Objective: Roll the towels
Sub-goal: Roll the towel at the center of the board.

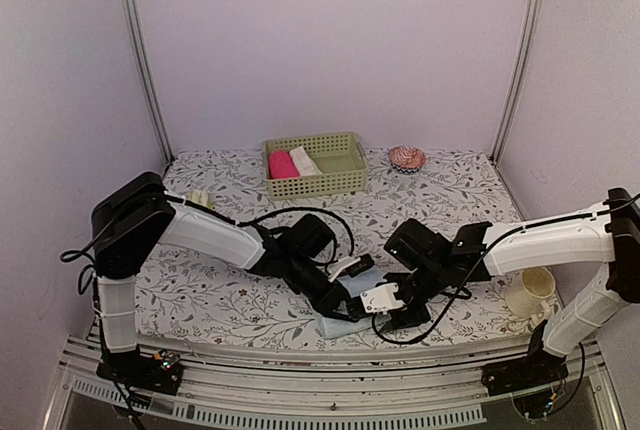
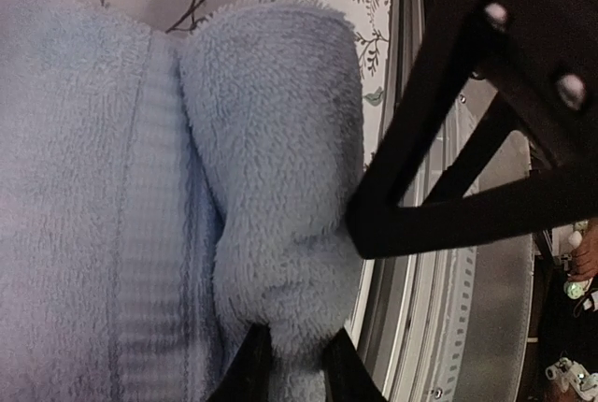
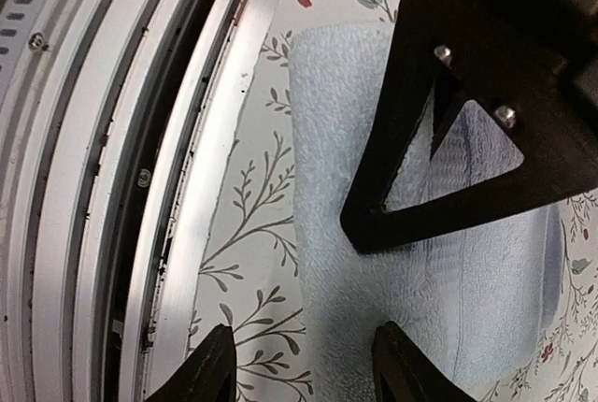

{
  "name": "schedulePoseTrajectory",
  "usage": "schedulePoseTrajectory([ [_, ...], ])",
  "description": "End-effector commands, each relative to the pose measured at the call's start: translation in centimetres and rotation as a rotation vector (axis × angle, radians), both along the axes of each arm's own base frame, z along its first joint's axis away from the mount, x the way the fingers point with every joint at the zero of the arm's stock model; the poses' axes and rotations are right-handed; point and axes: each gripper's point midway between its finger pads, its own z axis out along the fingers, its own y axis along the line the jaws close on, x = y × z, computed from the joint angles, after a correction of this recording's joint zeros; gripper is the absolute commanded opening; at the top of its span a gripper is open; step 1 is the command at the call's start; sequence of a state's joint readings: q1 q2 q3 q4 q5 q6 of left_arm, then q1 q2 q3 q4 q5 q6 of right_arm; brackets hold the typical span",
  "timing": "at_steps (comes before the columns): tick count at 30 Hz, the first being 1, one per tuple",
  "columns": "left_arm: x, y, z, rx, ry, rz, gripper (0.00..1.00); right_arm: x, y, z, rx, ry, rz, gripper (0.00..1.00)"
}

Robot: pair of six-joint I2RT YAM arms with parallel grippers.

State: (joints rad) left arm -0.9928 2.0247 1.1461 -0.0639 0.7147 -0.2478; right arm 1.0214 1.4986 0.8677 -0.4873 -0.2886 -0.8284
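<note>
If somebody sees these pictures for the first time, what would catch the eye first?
The light blue towel at the near edge of the table draws the eye: the left gripper pinches its rolled fold, the right gripper stands open over its edge. At the back, a green basket holds a pink roll and a cream-white roll.

We are finding no text, label, brand, number or sign that can be read in any of the three views.
</note>
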Motion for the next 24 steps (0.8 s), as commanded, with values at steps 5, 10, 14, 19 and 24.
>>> schedulePoseTrajectory([
  [5,-0.1,2.2,-2.9,0.104,0.111,0.022,0.16,2.7,0.5,-4.9,-0.087,-0.135,-0.004,0.52],
  [10,1.5,3.0,-1.9,0.096,0.094,0.056,0.24,2.1,-0.2,-7.1,-0.154,-0.084,0.015,0.32],
  [14,3.4,4.4,1.4,0.067,-0.019,0.129,0.35,0.1,-1.0,-7.2,-0.210,0.040,0.023,0.20],
  [19,4.0,6.7,4.7,0.024,-0.183,0.216,0.41,-2.7,-1.3,-6.0,-0.261,0.298,0.005,0.15],
  [24,3.3,9.9,6.0,-0.014,-0.368,0.332,0.40,-2.8,-0.4,-4.6,-0.277,0.546,-0.063,0.14],
])
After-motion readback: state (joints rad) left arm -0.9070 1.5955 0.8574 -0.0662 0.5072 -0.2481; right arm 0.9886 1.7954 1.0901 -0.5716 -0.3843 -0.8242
